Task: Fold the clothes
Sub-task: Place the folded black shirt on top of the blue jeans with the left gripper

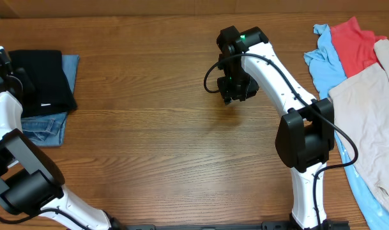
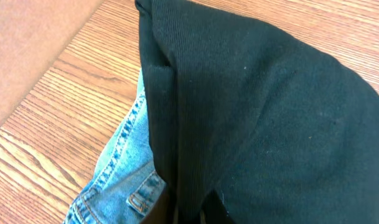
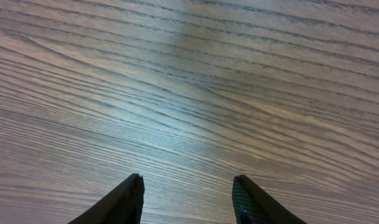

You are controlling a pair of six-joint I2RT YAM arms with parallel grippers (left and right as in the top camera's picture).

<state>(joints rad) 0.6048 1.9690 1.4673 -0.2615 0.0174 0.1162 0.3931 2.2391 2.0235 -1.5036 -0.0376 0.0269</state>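
From overhead, I see the folded black T-shirt [image 1: 44, 80] at the far left of the table [image 1: 149, 134]. It lies on top of the blue jeans [image 1: 47, 128], with its small white label [image 1: 46, 105] near the front edge. My left gripper [image 1: 4, 69] sits at the shirt's left edge. The right gripper [image 1: 236, 89] hangs over bare wood near the middle, well apart from everything. At the far right are the loose clothes [image 1: 366, 108]: light blue, red and beige pieces overlapping in a heap.

On the left wrist camera, black ribbed cloth fills most of the frame, with a strip of denim showing beneath it at lower left. The left jaws are clenched tight. I cannot tell whether any cloth is pinched between them.

On the right wrist camera, both fingers [image 3: 128, 200] stand apart with only wood grain between them, so the right gripper is released and carries nothing.
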